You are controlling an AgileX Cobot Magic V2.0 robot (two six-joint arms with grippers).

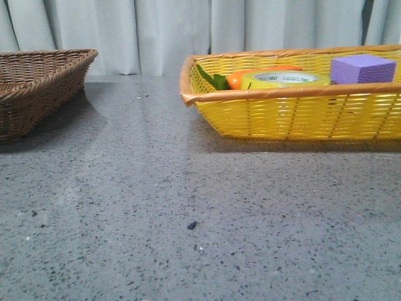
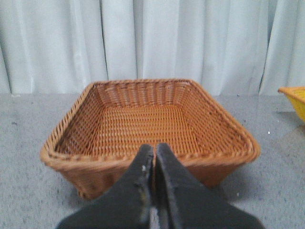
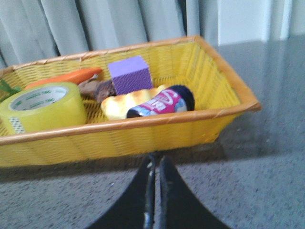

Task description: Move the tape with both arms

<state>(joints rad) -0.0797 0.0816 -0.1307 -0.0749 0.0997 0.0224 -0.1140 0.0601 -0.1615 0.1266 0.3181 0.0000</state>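
The tape (image 1: 285,79), a yellow roll with a white core and green lettering, lies flat inside the yellow basket (image 1: 294,116) at the right. In the right wrist view the tape (image 3: 42,107) sits at one end of that basket (image 3: 143,133). My right gripper (image 3: 156,160) is shut and empty, just outside the basket's near wall. My left gripper (image 2: 155,149) is shut and empty too, in front of the near rim of the brown wicker basket (image 2: 147,157). Neither arm shows in the front view.
In the yellow basket also lie an orange carrot (image 3: 62,78), a purple foam block (image 3: 128,74), a yellow bread-like toy (image 3: 121,102) and a dark can (image 3: 164,101). The brown wicker basket (image 1: 37,88) stands at the far left with nothing in it. Grey curtains hang behind the speckled table (image 1: 188,207).
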